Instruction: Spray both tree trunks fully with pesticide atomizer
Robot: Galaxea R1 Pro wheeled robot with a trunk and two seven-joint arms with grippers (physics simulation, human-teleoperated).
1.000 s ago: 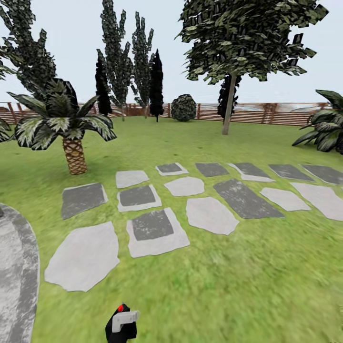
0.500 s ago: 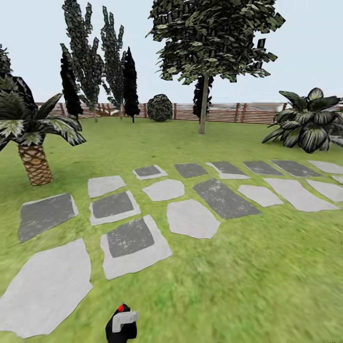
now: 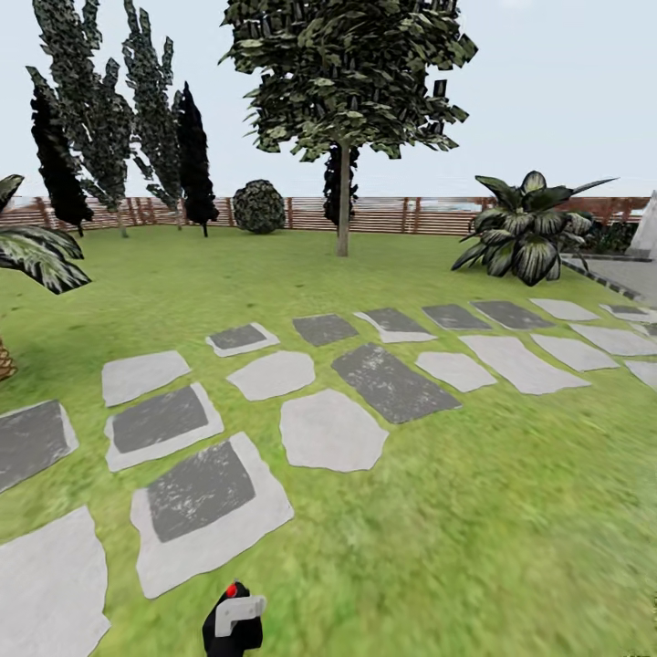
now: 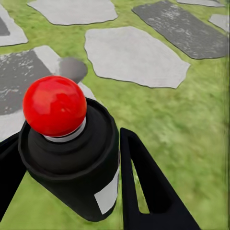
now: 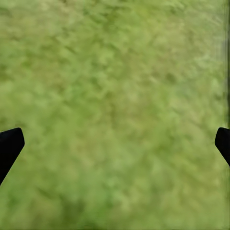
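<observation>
**Status: atomizer held by the left gripper over the lawn, one tree ahead**

1. Left gripper. In the left wrist view, the left gripper [image 4: 72, 167] is clenched around the pesticide atomizer [image 4: 72, 153]. One black finger [image 4: 148, 191] lies against the side of the bottle; the opposite finger shows as a dark edge at the other side of the body. The bottle is a black cylinder with a whitish label patch and a round red cap on a grey collar.

2. Atomizer position. In the head view, the pesticide atomizer [image 3: 234, 620] sits at the bottom edge, slightly left of centre, above grass. Its red cap and light grey trigger head are visible; the gripper itself cannot be made out there.

3. Right gripper. In the right wrist view, the right gripper [image 5: 115, 143] is released: its two dark fingertips [image 5: 9, 143] stand far apart at opposite edges, nothing between them, with blurred lawn [image 5: 115, 96] behind.

4. Surroundings. Directly beyond the atomizer, irregular stepping stones [image 3: 330, 431], some light grey and some dark grey, run across the lawn from the left toward the right.

5. Tree. One tree [image 3: 347, 73] with a spreading leafy crown stands well beyond the stones, near the brown slatted fence [image 3: 401, 214]. Its tree trunk [image 3: 343, 205] is straight, bare and upright, slightly right of the atomizer's line.

6. Other planting. Dark narrow cypress-like trees [image 3: 187, 155] and a round bush [image 3: 258, 206] stand left of the tree. A broad-leaved plant [image 3: 525, 237] stands to the right. Palm fronds [image 3: 36, 251] enter at the left edge.
</observation>
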